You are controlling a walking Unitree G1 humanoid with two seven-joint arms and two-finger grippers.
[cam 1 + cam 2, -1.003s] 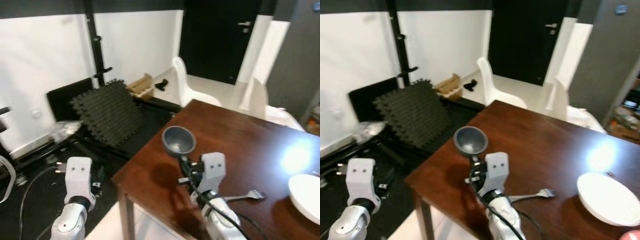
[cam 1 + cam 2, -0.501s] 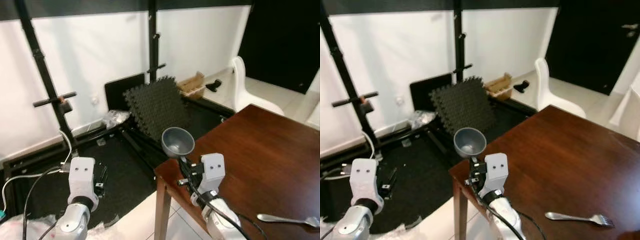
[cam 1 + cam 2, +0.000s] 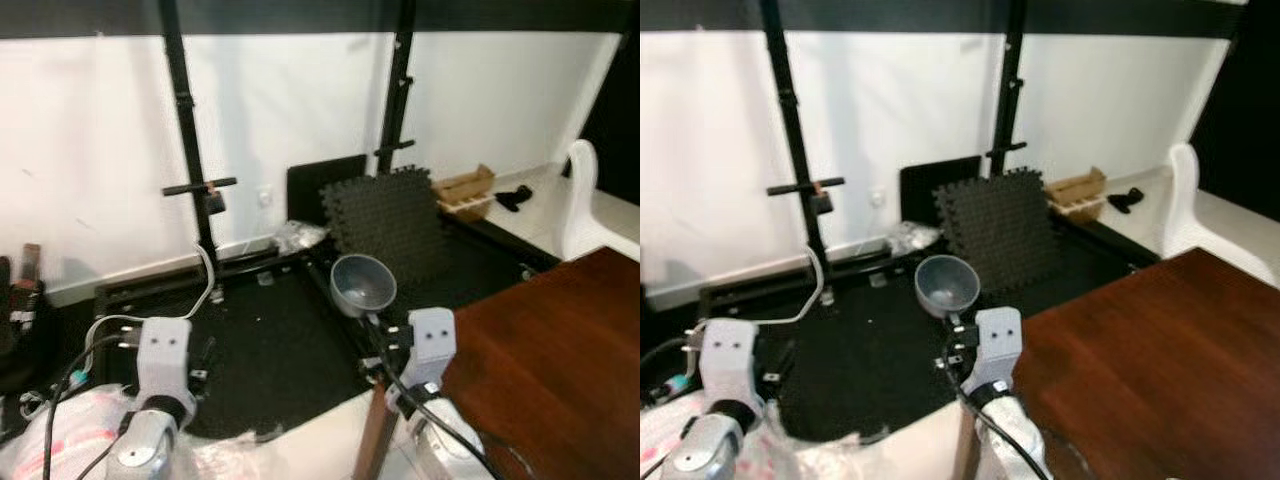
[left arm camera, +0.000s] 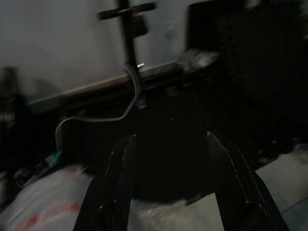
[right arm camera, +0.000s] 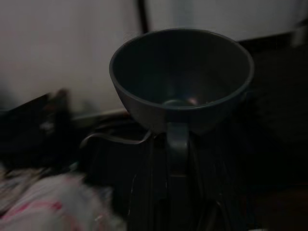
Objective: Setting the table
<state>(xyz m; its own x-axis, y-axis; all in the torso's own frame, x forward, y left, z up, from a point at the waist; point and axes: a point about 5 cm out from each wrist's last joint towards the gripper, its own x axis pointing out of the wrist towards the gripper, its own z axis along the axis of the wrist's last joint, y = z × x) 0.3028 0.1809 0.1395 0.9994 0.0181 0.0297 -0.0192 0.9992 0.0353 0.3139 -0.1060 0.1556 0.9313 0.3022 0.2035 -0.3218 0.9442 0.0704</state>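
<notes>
The view has turned further to the robot's left since half a second ago: the silver fork that lay on the dark brown wooden table (image 3: pixel 560 350) has gone out of the picture, and only the table's corner shows at the right. More of the white wall, the two black metal poles (image 3: pixel 182 130) and the black floor mat (image 3: pixel 270 350) is seen now. The grey foam tiles (image 3: pixel 385 215) leaning on the wall have shifted toward the right.

The right gripper (image 3: pixel 375 325) still holds the small grey round bowl (image 3: pixel 362 283) by its short handle, fingers closed on it. The bowl stands upright just above the gripper, over the floor beside the table's corner.

The left gripper (image 4: pixel 168 178) hangs low above the mat, its fingers spread apart with nothing between them.
</notes>
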